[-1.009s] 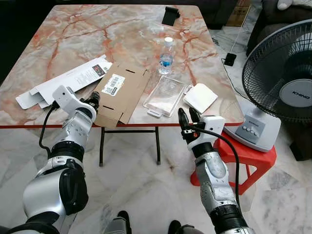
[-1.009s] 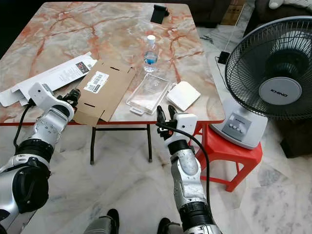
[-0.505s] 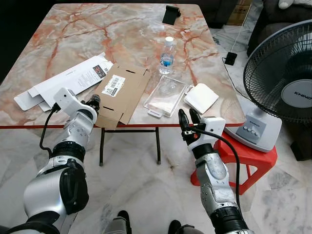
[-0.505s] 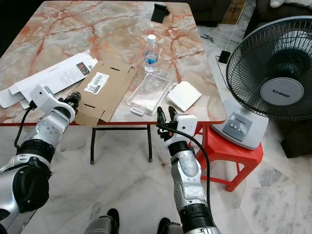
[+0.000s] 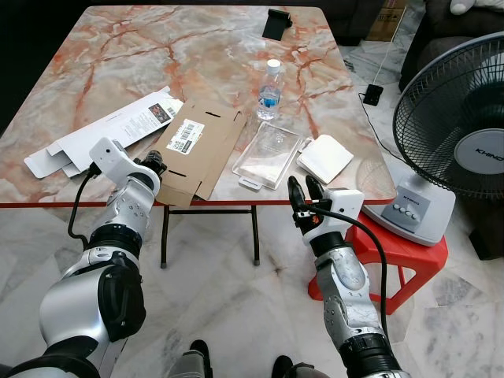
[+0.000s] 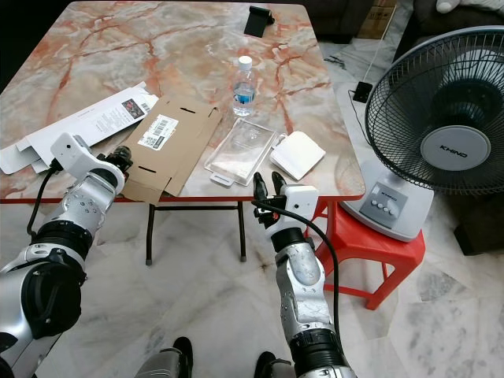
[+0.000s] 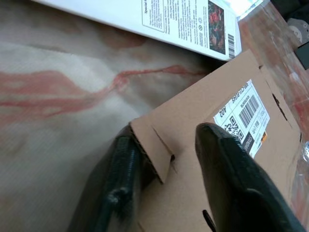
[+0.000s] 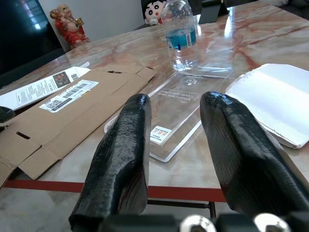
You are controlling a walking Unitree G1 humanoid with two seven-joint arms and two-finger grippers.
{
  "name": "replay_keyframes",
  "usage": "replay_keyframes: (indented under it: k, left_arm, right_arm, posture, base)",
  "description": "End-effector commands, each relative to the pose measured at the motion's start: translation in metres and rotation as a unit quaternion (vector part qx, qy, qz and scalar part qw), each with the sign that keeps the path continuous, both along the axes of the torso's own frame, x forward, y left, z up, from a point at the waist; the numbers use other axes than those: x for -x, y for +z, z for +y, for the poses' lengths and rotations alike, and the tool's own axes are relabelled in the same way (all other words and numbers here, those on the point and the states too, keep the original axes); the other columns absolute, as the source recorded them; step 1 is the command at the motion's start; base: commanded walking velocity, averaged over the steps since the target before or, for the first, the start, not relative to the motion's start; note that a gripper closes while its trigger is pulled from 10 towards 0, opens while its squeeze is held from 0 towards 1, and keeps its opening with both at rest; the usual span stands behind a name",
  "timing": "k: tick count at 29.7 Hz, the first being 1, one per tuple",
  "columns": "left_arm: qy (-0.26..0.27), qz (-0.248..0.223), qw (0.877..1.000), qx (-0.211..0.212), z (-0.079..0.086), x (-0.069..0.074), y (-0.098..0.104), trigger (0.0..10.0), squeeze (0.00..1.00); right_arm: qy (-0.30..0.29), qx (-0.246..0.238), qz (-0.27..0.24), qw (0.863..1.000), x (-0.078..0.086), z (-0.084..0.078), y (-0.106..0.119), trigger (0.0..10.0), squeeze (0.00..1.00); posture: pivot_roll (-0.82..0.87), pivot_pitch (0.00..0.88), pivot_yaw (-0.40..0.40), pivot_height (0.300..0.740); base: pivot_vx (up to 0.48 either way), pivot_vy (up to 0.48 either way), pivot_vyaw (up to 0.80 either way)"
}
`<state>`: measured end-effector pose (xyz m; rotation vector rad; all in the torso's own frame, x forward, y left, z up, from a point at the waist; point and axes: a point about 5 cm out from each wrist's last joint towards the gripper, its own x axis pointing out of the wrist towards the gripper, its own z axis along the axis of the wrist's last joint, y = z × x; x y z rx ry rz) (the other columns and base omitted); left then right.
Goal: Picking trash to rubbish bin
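The left pincer [image 7: 164, 159] is open astride the near corner flap of the flattened cardboard box [image 5: 197, 150], whose long axis runs away across the table [image 5: 118, 55]. The right pincer [image 5: 301, 197] (also open, holding nothing) hangs off the table's edge, farther from the box.

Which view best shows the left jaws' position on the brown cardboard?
The left wrist view: the left gripper is open, straddling a corner flap of the flattened cardboard box. The eye views show the whole sheet on the table, the contact hidden.

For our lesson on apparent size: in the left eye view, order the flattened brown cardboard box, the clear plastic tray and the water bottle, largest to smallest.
1. flattened brown cardboard box
2. clear plastic tray
3. water bottle
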<state>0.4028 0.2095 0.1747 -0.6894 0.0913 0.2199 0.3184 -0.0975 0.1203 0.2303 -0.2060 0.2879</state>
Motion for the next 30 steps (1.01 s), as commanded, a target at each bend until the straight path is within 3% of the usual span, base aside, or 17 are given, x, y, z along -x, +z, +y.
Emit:
replay_keyframes:
  k: [1, 13, 21, 28, 29, 30]
  left_arm:
    - [-0.004, -0.004, 1.000, 0.004, -0.004, -0.002, 0.004, 0.0, 0.00]
    - [-0.011, -0.003, 1.000, -0.001, -0.006, -0.002, 0.001, 0.0, 0.00]
    - [-0.034, -0.018, 0.999, -0.011, -0.016, -0.003, 0.003, 0.0, 0.00]
    - [-0.061, -0.061, 0.991, -0.100, -0.030, -0.004, 0.011, 0.0, 0.00]
    - [-0.060, -0.076, 0.988, -0.118, -0.032, -0.003, 0.015, 2.0, 0.00]
    - [-0.058, -0.080, 0.987, -0.128, -0.032, -0.003, 0.017, 2.0, 0.00]
  right_arm:
    - [-0.002, -0.004, -0.001, 1.000, 0.000, 0.000, 0.001, 10.0, 0.00]
    - [-0.002, -0.006, -0.002, 1.000, -0.004, 0.000, 0.003, 10.0, 0.00]
    - [-0.003, -0.005, -0.009, 1.000, -0.011, 0.000, 0.009, 10.0, 0.00]
    - [-0.006, -0.006, -0.020, 1.000, -0.018, -0.003, 0.016, 10.0, 0.00]
    - [-0.007, -0.005, -0.023, 1.000, -0.020, -0.004, 0.018, 10.0, 0.00]
    - [-0.007, -0.005, -0.024, 1.000, -0.021, -0.004, 0.018, 10.0, 0.00]
  posture:
    - [0.00, 0.184, -0.011, 0.740]
    - [0.00, 0.164, -0.010, 0.740]
    - [0.01, 0.131, -0.011, 0.740]
    - [0.01, 0.091, -0.010, 0.740]
    - [0.01, 0.082, -0.011, 0.740]
    - [0.01, 0.082, -0.011, 0.740]
  base:
    - [0.000, 0.000, 0.00]
    - [0.000, 0.000, 0.00]
    - [0.000, 0.000, 0.00]
    - [0.000, 0.000, 0.00]
    - [0.000, 0.000, 0.00]
    - [0.000, 0.000, 0.00]
